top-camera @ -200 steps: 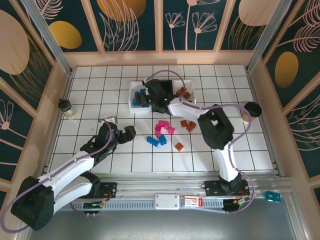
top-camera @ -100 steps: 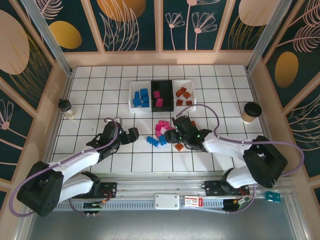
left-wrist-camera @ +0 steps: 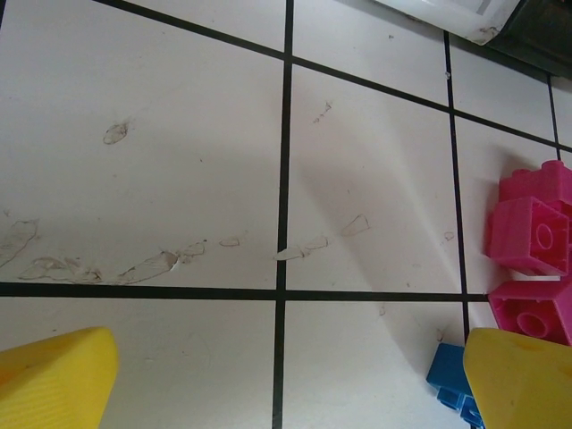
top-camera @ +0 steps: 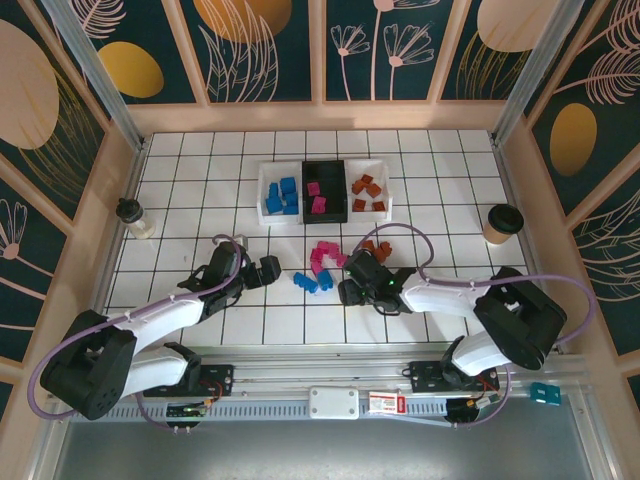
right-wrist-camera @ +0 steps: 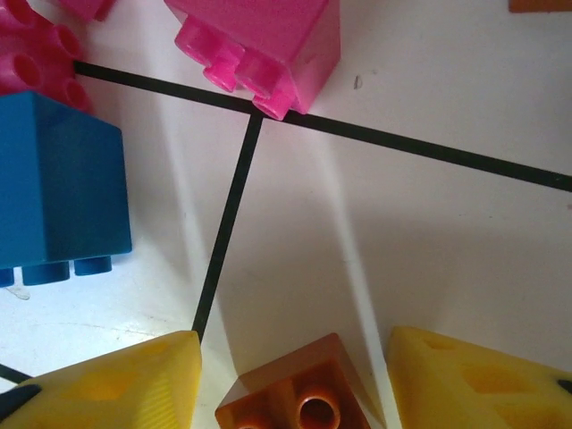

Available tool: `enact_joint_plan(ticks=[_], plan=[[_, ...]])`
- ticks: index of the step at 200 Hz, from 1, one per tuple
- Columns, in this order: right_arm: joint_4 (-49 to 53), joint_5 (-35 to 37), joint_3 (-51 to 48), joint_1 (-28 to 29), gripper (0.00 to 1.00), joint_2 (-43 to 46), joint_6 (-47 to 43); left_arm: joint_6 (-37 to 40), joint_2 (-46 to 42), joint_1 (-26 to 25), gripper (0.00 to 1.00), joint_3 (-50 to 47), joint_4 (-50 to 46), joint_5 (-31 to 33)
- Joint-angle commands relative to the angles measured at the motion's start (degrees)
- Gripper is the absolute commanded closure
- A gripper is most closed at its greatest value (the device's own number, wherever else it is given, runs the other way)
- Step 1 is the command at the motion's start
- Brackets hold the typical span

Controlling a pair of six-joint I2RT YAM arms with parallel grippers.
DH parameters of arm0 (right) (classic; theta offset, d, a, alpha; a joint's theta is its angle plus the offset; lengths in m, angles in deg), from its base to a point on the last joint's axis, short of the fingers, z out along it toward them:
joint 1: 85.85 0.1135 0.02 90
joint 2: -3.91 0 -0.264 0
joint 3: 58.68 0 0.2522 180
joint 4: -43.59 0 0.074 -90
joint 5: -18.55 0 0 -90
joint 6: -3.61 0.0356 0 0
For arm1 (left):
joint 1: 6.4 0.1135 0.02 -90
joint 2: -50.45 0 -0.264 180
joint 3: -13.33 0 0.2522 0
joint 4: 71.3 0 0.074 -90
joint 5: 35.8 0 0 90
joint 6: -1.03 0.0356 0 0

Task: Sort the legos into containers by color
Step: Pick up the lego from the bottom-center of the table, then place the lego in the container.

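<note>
Straddling one orange-brown lego (right-wrist-camera: pixel 299 402) stands the right pincer (right-wrist-camera: pixel 288 353).

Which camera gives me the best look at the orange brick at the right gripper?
Right wrist: the orange brick sits close up between the yellow fingers. From above, the right gripper covers it.

Lidded paper cup (top-camera: pixel 500 224), small bottle (top-camera: pixel 135 218), tiled table (top-camera: pixel 450 180)
</note>
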Motion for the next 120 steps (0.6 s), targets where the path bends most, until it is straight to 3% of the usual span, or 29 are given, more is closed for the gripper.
enact_joint_plan(ticks=[1, 23, 58, 120], plan=[[2.5, 1.7, 1.2, 0.8, 0.45, -0.9, -0.5, 0.2, -0.3, -0.4, 0.01, 1.1, 1.2, -0.7], [3.4, 1.5, 0.8, 1.3, 0.53, -1.3, -0.4, 0.3, -0.3, -0.4, 0.01, 1.1, 1.2, -0.8], [2.0, 1.6, 1.0, 0.9, 0.78, 1.5, -0.8, 0.6, -0.3, -0.5, 0.01, 1.4, 1.7, -2.1], [-2.6, -1.2, 12.0, -12.4, 0.86, 7.8, -8.7, 1.4, -1.9, -0.6, 0.01, 2.5, 0.5, -2.5]])
